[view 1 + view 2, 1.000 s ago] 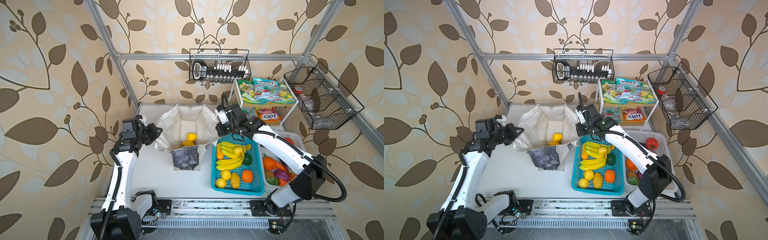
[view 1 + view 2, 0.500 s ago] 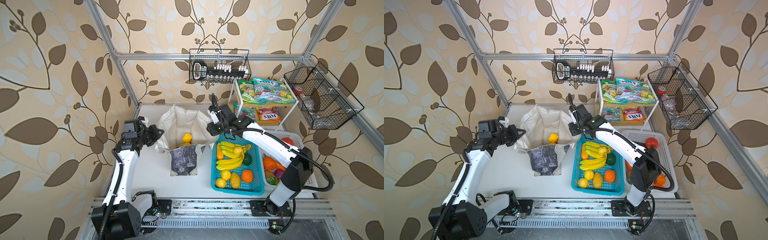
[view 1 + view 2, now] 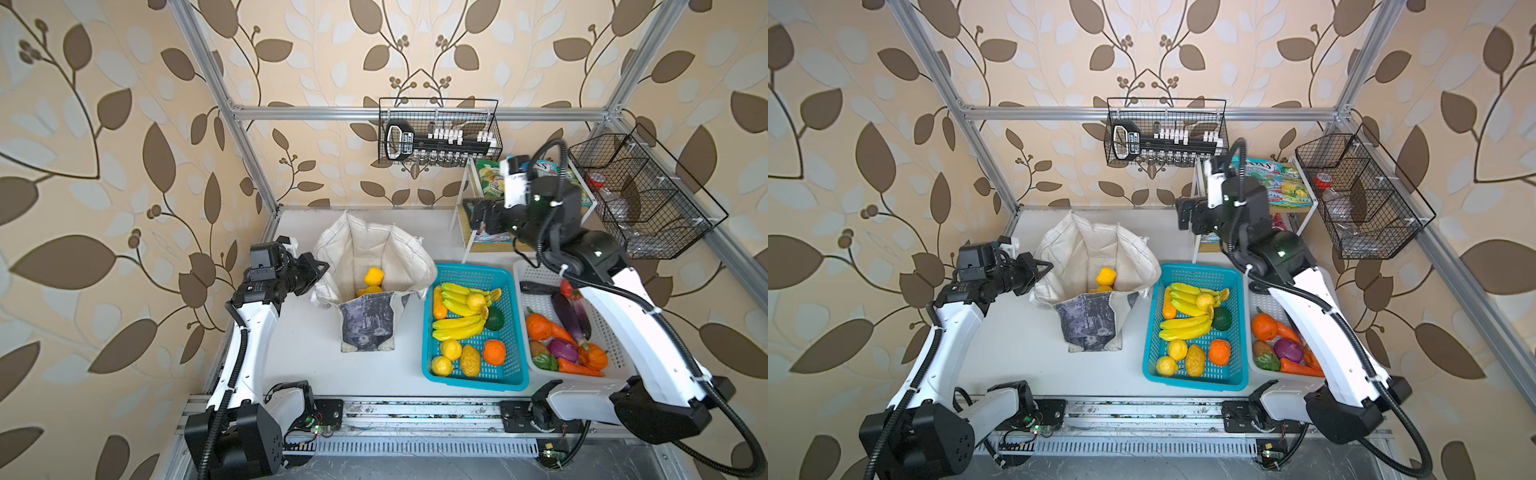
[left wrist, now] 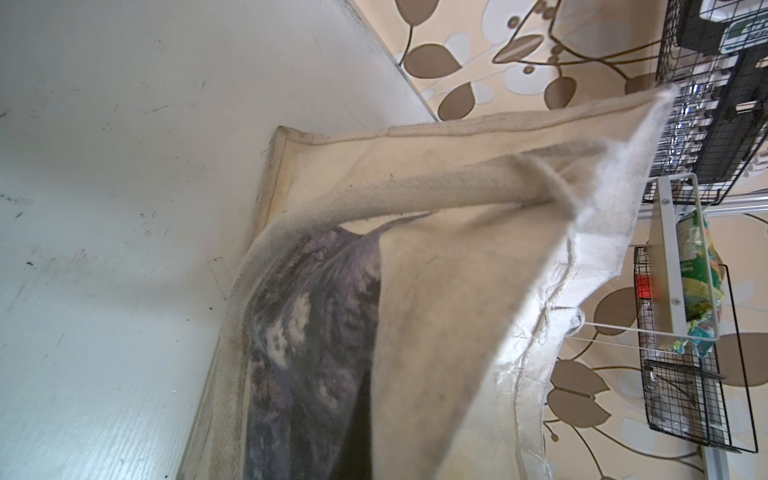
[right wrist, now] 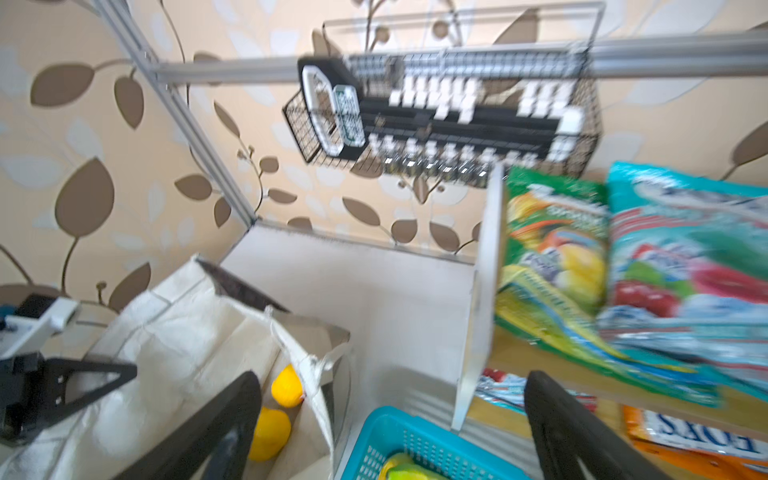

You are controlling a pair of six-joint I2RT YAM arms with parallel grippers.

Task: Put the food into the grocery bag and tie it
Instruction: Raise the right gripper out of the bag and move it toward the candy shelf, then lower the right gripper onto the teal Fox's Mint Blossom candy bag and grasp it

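The grocery bag [image 3: 374, 253] stands open mid-table in both top views, with a yellow bell pepper [image 3: 373, 275] and a yellow fruit [image 5: 266, 432] inside. My left gripper [image 3: 319, 270] is at the bag's left rim, shut on the fabric; in the left wrist view the bag's cloth [image 4: 436, 291] fills the middle of the picture and hides the jaws. My right gripper [image 5: 390, 432] is raised beside the shelf, open and empty, its dark fingers [image 5: 216, 424] wide apart. Green [image 5: 552, 237] and blue [image 5: 685, 257] sweet packets lie on the shelf's top. More toy produce, including an eggplant [image 3: 567, 316], fills the baskets.
A blue basket [image 3: 469, 272] with bananas and citrus sits right of the bag, and a white basket [image 3: 525, 270] lies under my right arm. The white shelf [image 3: 467, 237] stands at the back right. Black wire baskets [image 3: 438, 133] [image 3: 640, 199] hang on the walls.
My right gripper has opened and swung from the bag's right rim back and right, up to the shelf. The bag's mouth is about as wide as before. The left arm barely moved.
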